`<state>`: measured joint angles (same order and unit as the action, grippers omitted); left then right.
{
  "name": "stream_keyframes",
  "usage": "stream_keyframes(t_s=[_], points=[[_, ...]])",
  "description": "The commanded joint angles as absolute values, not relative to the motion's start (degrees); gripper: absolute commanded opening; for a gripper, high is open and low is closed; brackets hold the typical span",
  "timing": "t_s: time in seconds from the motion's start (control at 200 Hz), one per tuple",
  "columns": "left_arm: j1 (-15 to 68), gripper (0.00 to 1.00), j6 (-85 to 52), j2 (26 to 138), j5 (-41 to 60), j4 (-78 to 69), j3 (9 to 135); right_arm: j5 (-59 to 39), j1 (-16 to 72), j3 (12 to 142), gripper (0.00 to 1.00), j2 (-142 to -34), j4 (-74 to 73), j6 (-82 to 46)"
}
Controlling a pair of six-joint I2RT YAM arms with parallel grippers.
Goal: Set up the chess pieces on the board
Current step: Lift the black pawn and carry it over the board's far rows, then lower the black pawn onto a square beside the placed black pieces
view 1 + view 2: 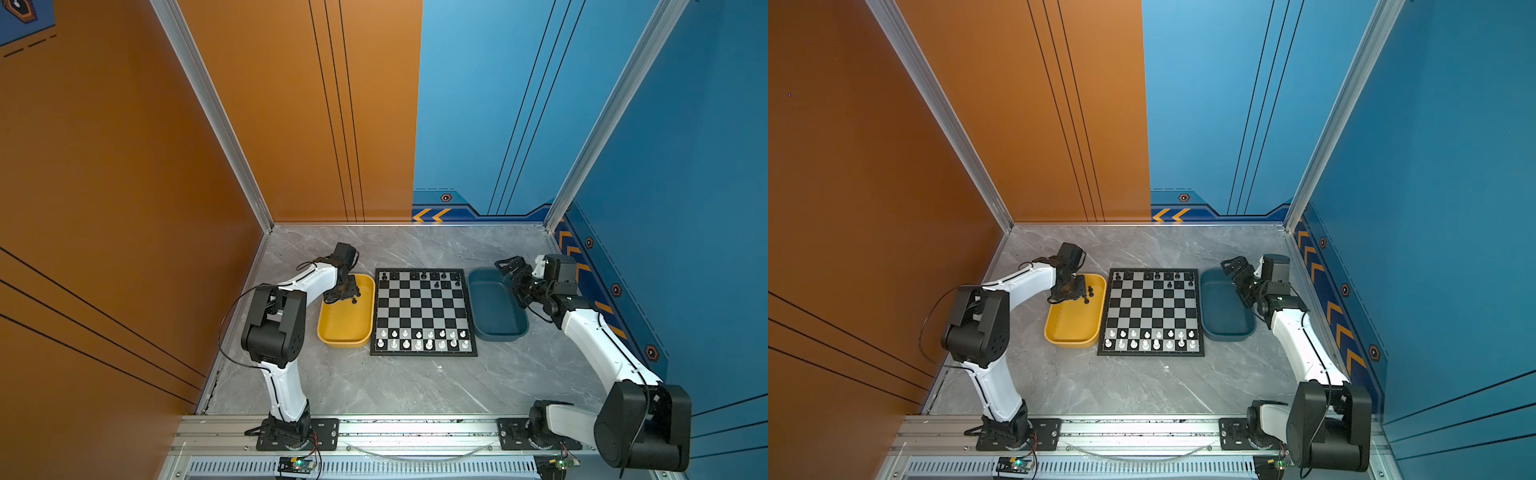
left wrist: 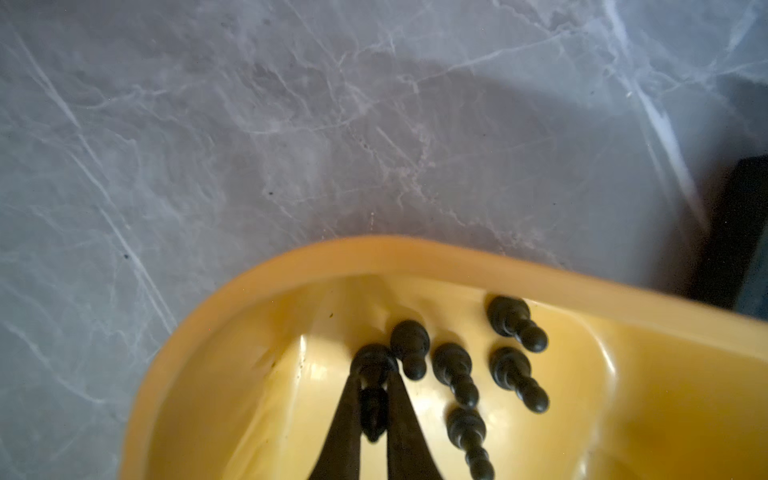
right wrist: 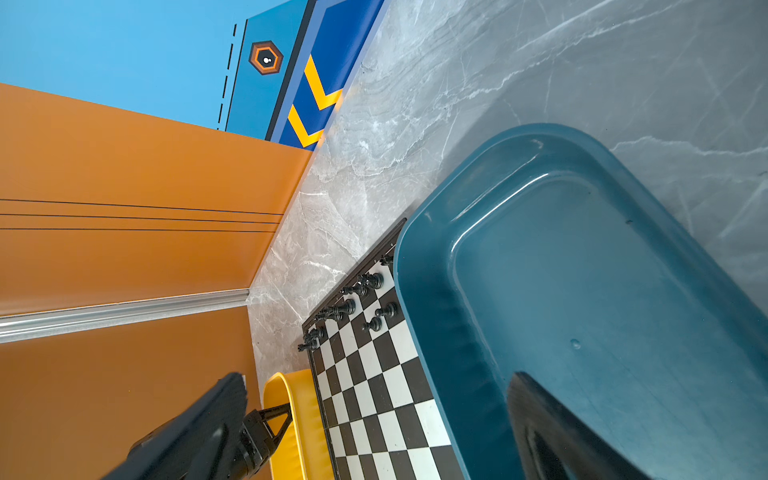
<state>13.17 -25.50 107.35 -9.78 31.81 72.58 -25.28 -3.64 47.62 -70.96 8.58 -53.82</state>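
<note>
Grasped by the left gripper: a black chess piece, in the yellow tray.
Probably a pawn, blurred; glossy, so liable to slip, or drag loose chess pieces beside it. Farther, the board, part-filled; right gripper spread open over blue tray. Grey marble table, orange and blue walls.

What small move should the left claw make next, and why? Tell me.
Probably lift the left claw straight up: it is shut on a black piece in the yellow tray, other pieces lie close beside it, and the board has empty far squares.
</note>
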Motion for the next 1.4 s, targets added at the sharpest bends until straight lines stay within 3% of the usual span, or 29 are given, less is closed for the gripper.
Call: stream_keyframes(t_s=[0.0,0.606,0.931,1.166,1.396], points=[[12.8,0.06,-25.7,107.4,-8.3,32.3,73.7,-24.3,-3.3,48.7,1.0,-71.3,9.7,-53.3],[20.9,0.02,-24.3,96.4,-8.5,37.4,82.6,-24.6,-3.3,48.6,1.0,-71.6,9.6,-53.1],[30.7,0.01,-22.4,109.2,-6.6,38.5,98.8,-25.0,-3.4,48.7,1.0,-71.3,9.5,-53.0],[33.1,0.0,-20.9,121.1,-7.0,42.5,110.2,-25.0,-3.9,48.5,1.0,-70.8,9.8,-52.8],[33.6,0.0,-21.2,126.5,-7.3,43.2,113.6,-25.2,-4.3,48.5,1.0,-71.3,9.6,-52.8]])
